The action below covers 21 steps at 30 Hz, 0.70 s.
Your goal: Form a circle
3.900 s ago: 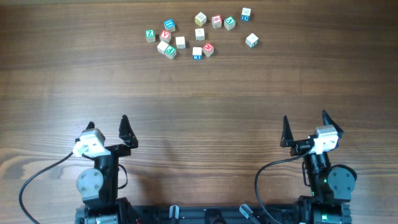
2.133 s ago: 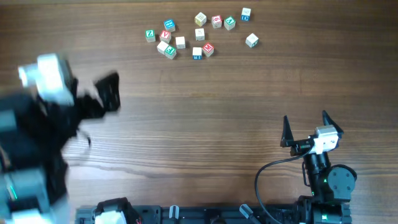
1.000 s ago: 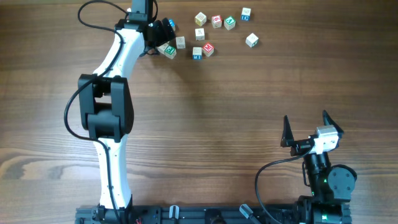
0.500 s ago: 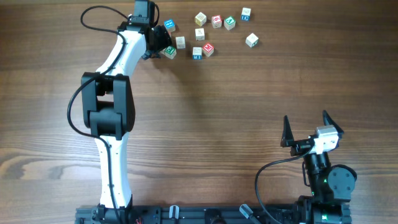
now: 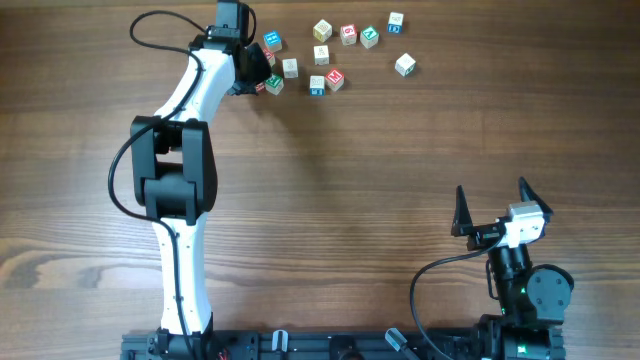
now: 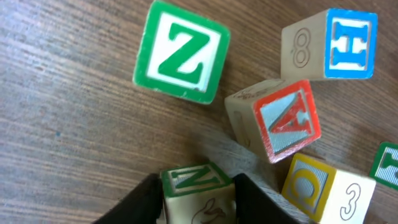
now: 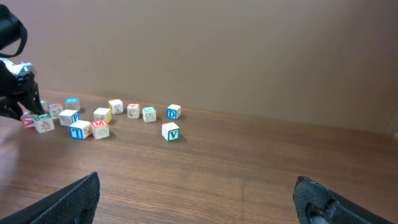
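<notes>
Wooden surface [image 5: 330, 200], far edge: left end effector [image 6: 199, 202] pinches the green N cube [image 6: 196, 180], with the red A cube [image 6: 283, 118] just ahead, probably to pick it up and carry it away to form a circle. Right end effector [image 5: 491, 195] rests spread, well apart.

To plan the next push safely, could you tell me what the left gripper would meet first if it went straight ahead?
The green N block, sitting between its fingers; beyond it, probably the red A block.

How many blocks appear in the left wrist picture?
6: green Z upper left, blue H upper right, red A middle, yellow block lower right, green N between the jaws, green block cut off at right edge. More may be hidden.
</notes>
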Tool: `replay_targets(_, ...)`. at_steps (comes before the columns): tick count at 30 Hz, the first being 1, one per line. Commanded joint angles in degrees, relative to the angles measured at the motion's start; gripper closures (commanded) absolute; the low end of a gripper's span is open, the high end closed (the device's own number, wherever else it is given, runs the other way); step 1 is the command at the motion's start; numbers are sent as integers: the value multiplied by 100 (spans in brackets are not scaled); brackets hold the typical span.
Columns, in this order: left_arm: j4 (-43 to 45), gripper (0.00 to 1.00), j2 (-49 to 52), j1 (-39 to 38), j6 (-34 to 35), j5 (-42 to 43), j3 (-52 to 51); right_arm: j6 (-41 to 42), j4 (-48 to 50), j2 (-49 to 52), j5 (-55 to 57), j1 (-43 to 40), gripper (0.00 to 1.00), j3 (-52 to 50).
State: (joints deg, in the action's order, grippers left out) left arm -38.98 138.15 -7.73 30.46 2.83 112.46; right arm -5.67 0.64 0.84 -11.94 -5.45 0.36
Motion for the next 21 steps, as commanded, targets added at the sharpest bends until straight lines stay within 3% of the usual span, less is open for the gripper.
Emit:
replay_targets(1, -118, 77, 72, 7, -20, -79, -39, -33, 20, -42, 31, -20, 0, -7)
replay_targets(5, -232, 78, -166, 129, -173, -79, -26, -35, 20, -42, 31, -20, 0, -7)
replay_targets(9, -946, 81, -1255, 457, -170, -79, -26, -33, 20, -42, 31, -20, 0, -7)
replay_targets(15, -3405, 84, -3362, 752, -140, -157, -28, -33, 17, -42, 31, -20, 0, -7)
replay_targets(19, -4763, 89, -3764, 636, 140, -667, -52, -66, 26, -42, 55, -20, 0, -7)
replay_targets(21, -4962, 92, -3764, 496, 175, -898, -234, -1106, 164, -42, 730, -20, 0, -7)
